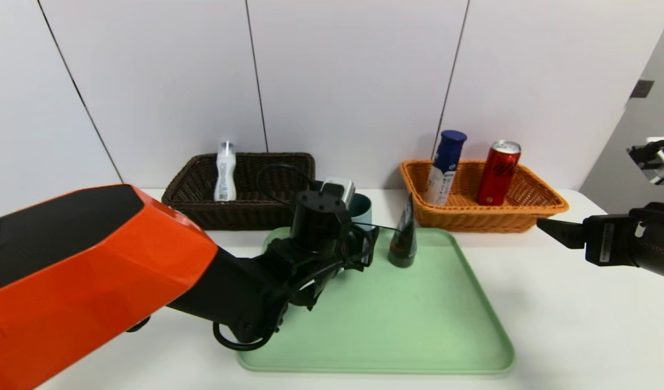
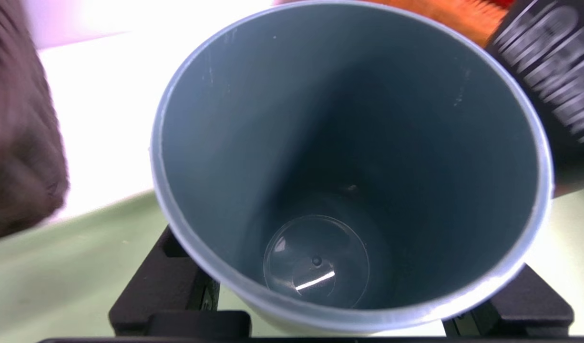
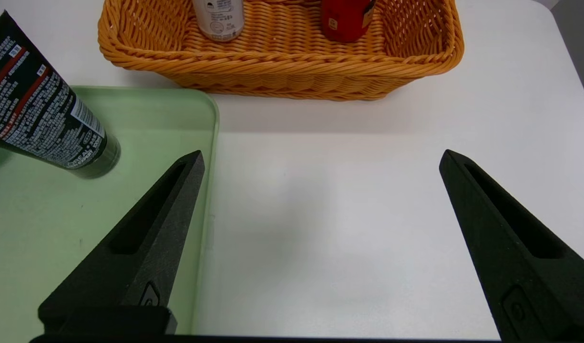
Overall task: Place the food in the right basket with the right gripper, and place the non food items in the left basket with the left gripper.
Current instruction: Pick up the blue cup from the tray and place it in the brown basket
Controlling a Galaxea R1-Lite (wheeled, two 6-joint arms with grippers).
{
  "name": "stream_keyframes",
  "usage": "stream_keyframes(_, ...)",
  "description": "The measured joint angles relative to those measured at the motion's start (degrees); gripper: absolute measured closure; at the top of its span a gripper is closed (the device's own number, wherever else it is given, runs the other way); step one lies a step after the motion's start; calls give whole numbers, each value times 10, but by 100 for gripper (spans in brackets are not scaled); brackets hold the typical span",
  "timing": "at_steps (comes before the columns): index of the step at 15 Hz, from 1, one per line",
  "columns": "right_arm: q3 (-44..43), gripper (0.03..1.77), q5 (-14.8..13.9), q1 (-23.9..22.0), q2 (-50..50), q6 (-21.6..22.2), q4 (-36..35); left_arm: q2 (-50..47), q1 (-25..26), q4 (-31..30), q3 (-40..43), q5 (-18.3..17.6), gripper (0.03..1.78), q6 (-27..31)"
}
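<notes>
Clamped on the teal-grey cup (image 2: 349, 157), the left gripper (image 2: 342, 314) has a black finger (image 2: 177, 286) on either side of the cup's lower wall, and the left wrist view looks straight down into the cup's open mouth to its clear base. From the head view the cup (image 1: 361, 208) sits near the middle of the far edge of the pale green tray (image 1: 418, 325), mostly hidden behind the wrist of the left gripper (image 1: 359, 238).

A white table (image 1: 581, 325) carries everything, backed by a white panelled wall (image 1: 353, 81) with dark seams. The tray lies in the middle of the table. Behind it on the left stands the dark brown basket (image 1: 256, 208), holding the clear whitish bottle (image 1: 225, 172) upright at its left end. Behind it on the right stands the orange basket (image 1: 527, 208), holding the white-and-blue bottle (image 1: 445, 168) with its dark blue cap and the red can (image 1: 498, 173), both leaning slightly. The dark squeeze tube (image 1: 403, 238) stands cap-down on the tray, just beside the cup on its right.

The left arm, orange at the upper link and black toward the wrist, reaches from the lower left across the tray's near corner toward the cup, its gripper pointing roughly level. The right gripper (image 3: 320, 162) hangs over bare table to the right of the tray, in front of the orange basket (image 3: 282, 62), with its fingers (image 3: 144, 247) spread wide and nothing between them.
</notes>
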Motion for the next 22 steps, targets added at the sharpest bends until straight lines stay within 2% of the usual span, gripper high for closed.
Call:
stream_keyframes(6,7,10,0,0,1,0,0,-163,4,146,-87,3,65,0)
stream_keyframes(8,9,10,0,1,3,0,0,-205,40,195,-116,16,65,16)
stream_keyframes(10,10,10,0,2,3,0,0,-227,86,216,-125,28,65,33)
stream_keyframes(14,10,10,0,2,4,1,0,-218,165,284,-118,26,65,28)
stream_keyframes(18,14,10,-1,2,4,1,0,-158,208,281,-124,26,66,17)
stream_keyframes(22,15,10,-1,2,4,2,0,-80,230,225,-135,26,66,17)
